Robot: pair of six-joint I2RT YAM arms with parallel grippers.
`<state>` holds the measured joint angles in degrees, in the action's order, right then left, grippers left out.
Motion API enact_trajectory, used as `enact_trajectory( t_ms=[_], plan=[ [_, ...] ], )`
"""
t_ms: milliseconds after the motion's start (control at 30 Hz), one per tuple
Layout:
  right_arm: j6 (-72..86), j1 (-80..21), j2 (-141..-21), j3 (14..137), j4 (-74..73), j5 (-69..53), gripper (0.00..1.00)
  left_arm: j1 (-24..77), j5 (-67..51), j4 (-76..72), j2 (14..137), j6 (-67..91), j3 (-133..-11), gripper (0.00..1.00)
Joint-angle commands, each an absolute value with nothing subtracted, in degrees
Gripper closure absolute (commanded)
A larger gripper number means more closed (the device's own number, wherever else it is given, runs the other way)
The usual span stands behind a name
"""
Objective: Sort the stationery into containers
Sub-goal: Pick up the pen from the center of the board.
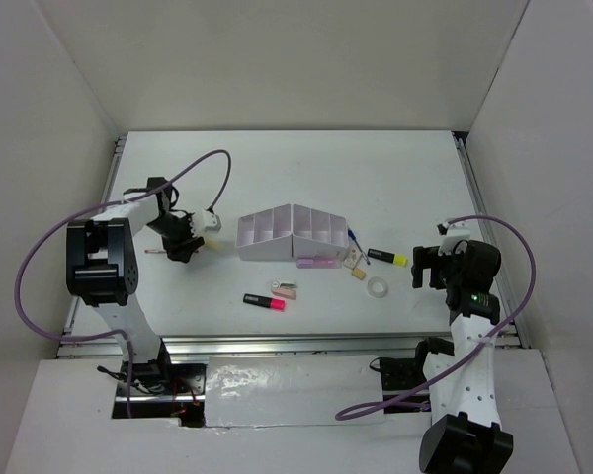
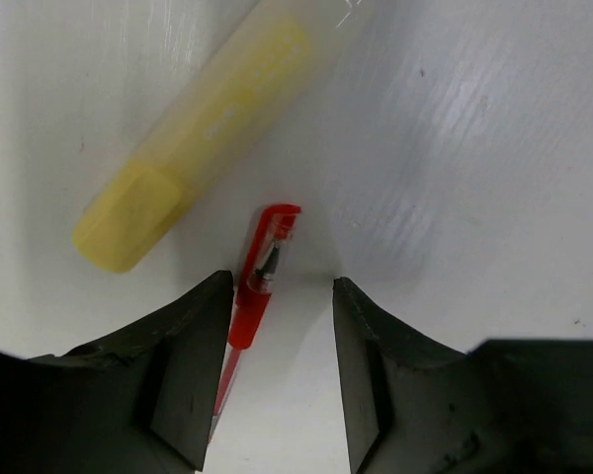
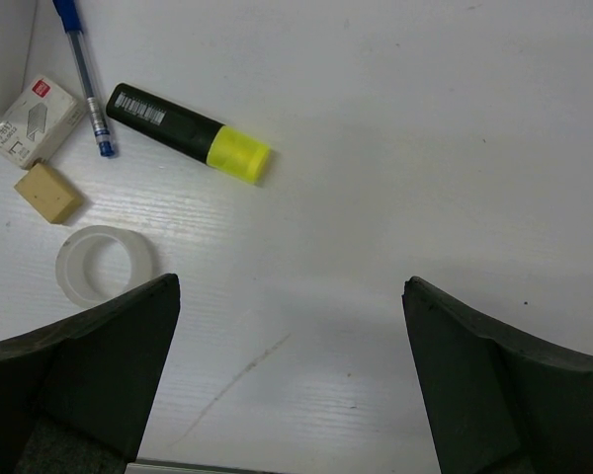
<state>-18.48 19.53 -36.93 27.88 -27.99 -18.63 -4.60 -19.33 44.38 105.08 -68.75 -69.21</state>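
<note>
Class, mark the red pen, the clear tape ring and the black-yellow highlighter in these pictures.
red pen (image 2: 252,296): left wrist view, on its red barrel.
clear tape ring (image 3: 71,269): right wrist view, on its left rim.
black-yellow highlighter (image 3: 183,128): right wrist view, on its black body.

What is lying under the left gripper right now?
A red pen lies on the table between the fingers of the open left gripper, a cream stick beside it. One finger covers the pen's lower end.

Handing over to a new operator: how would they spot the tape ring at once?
Start at the central white organiser and look off its right end, toward the near side. The tape ring lies flat there, nearer than the tan eraser and black-yellow highlighter. It alone is a clear hoop.
</note>
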Motion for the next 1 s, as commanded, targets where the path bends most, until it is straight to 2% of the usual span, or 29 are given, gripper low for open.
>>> enact_trajectory(
  t_ms=[0,333,433,467,567,733,833,900,967],
  plan=[
    [-18.54,19.78,-36.74,31.72,-26.63,-18.46,0.0,-3.61,-21.53,42.45,106.26,-70.23,-68.2,0.43],
    [-18.98,19.69,-38.49,35.68,-26.46,-19.07,0.0,-2.99,-19.16,40.43,103.8,-71.8,-62.94,0.69],
    [-18.81,19.78,-38.94,36.21,-26.37,-19.42,0.0,-3.08,-18.9,40.78,100.64,-71.55,-60.65,0.83],
    [-18.72,19.78,-38.85,36.47,-26.37,-19.68,0.0,-2.99,-20.64,41.3,98.2,-70.93,-60.47,0.92],
    [-18.72,19.69,-38.41,36.74,-26.89,-20.39,0.0,-3.95,-27.57,46.83,89.87,-67.51,-62.74,1.0],
    [-18.63,19.51,-37.71,36.47,-27.25,-21.0,0.0,-7.64,-47.61,46.68,73.08,-55.57,-67.76,1.0],
    [-18.55,19.34,-38.14,36.56,-27.25,-21.27,0.0,-7.3,-55.52,36.79,65.77,-44.76,-65.57,1.0],
    [-18.28,19.25,-38.41,36.91,-27.16,-21.53,0.0,-6.94,-65.53,32.36,63.73,-42.36,-62.76,1.0],
    [-17.41,19.34,-38.93,37.35,-26.72,-21.53,0.0,-5.9,-70.03,24.66,62.67,-36.35,-60.83,1.0]
  ],
)
